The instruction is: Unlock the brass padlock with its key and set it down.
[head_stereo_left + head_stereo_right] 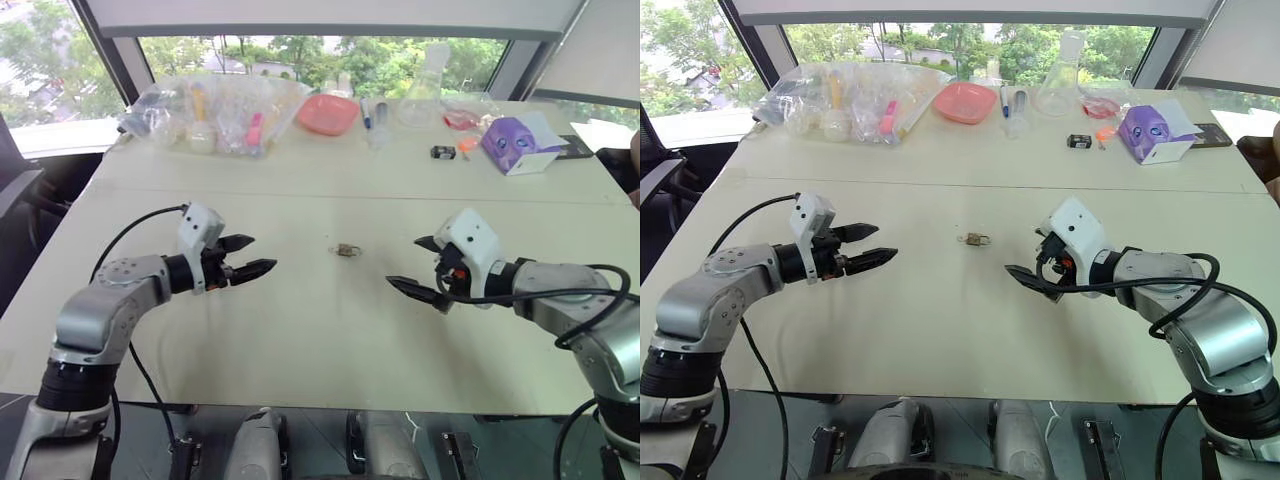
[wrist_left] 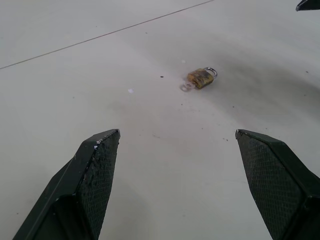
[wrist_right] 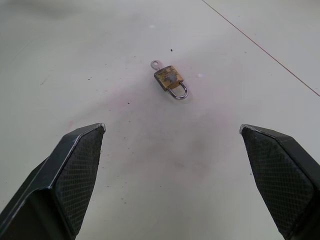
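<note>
Mid-table, the brass padlock [image 1: 347, 249] lies flat on the table [image 1: 300, 330], well back from the near edge, key [image 3: 156, 64] stuck in its base. I've got my left gripper [image 1: 252, 256] and right gripper [image 1: 418, 264] on either side of it, both spread wide, holding nothing, bare tabletop between. Clutter sits far back: plastic bags [image 1: 215, 110], pink bowl [image 1: 328, 113], flask [image 1: 420, 100], purple box [image 1: 515, 143].

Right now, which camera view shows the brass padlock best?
The right wrist view: the brass padlock lies flat there, body and silver shackle plain, between open fingers. The left wrist view shows it farther off; both eye views show a tiny speck mid-table.
</note>
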Motion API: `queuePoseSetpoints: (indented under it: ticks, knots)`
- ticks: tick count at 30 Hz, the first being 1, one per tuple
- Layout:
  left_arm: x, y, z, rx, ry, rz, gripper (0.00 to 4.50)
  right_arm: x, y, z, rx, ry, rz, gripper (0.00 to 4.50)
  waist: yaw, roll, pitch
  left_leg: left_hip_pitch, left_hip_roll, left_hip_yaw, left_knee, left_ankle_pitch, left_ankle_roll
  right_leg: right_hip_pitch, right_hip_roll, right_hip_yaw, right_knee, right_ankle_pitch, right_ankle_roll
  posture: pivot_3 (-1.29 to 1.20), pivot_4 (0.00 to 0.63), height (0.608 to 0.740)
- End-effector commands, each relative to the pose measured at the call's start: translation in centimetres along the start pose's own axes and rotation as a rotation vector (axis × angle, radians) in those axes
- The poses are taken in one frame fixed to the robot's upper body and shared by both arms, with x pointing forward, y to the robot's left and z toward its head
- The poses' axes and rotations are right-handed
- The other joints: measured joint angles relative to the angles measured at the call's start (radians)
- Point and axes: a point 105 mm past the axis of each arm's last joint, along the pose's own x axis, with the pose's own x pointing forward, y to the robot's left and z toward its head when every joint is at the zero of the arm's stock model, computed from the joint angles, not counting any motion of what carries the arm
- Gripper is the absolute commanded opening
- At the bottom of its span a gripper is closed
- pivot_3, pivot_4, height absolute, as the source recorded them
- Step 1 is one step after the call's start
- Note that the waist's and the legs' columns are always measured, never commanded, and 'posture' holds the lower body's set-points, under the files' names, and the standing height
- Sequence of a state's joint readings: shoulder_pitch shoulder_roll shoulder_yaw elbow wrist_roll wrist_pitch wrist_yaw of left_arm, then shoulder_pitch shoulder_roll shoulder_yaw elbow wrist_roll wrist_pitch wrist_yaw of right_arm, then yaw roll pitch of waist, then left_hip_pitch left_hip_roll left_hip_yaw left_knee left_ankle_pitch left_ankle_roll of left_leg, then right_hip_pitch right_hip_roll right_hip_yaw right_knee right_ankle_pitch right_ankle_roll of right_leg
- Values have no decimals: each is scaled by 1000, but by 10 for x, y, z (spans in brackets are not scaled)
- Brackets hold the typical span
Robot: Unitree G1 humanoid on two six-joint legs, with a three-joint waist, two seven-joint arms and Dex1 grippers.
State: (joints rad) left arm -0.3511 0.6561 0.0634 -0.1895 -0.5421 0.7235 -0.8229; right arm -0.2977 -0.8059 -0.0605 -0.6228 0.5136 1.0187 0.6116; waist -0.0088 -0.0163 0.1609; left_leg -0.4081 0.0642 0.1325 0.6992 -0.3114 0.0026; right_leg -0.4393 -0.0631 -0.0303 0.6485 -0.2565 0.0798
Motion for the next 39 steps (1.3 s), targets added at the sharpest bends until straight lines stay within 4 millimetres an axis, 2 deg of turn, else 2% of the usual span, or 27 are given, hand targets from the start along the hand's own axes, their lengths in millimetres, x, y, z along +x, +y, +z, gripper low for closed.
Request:
queuePoseSetpoints:
  ticks: [1,9,21,24,27,29,33,39]
  knots:
    - [0,-3,16,50,-51,-25,3825,-2,-2,11,-43,-34,-16,4500,-1,0,0,0,0,0,0,0,0,0,0,0,0,0,0,0,150,733]
    - [4,-5,18,41,-56,-22,3825,0,-1,10,-43,-29,-10,4500,-1,0,0,0,0,0,0,0,0,0,0,0,0,0,0,0,150,733]
    - [11,0,28,63,-82,-19,3825,6,-13,14,-49,2,-39,4500,-2,0,0,0,0,0,0,0,0,0,0,0,0,0,0,0,150,733]
    - [10,-4,29,93,-21,-99,3825,19,-18,26,-71,15,-24,4500,-5,0,0,0,0,1,0,0,0,-1,1,0,1,0,0,0,150,733]
    - [0,-5,20,184,111,-201,3825,41,-14,34,-114,35,65,4500,-7,0,0,0,1,1,0,0,-1,-2,1,0,1,0,0,0,150,733]
    - [-4,0,23,217,147,-220,3825,57,-10,31,-145,68,146,4500,-7,0,0,0,1,2,-1,1,-2,-2,1,0,1,0,0,0,150,733]
    - [-8,5,36,264,147,-234,3825,86,-19,24,-140,115,178,4500,1,0,0,-2,0,4,0,1,-1,-2,1,0,0,0,0,0,150,733]
    - [-9,4,45,274,108,-214,3825,113,-26,17,-153,159,212,4500,-4,0,0,-3,0,5,0,3,-4,-3,0,0,0,0,0,0,150,733]
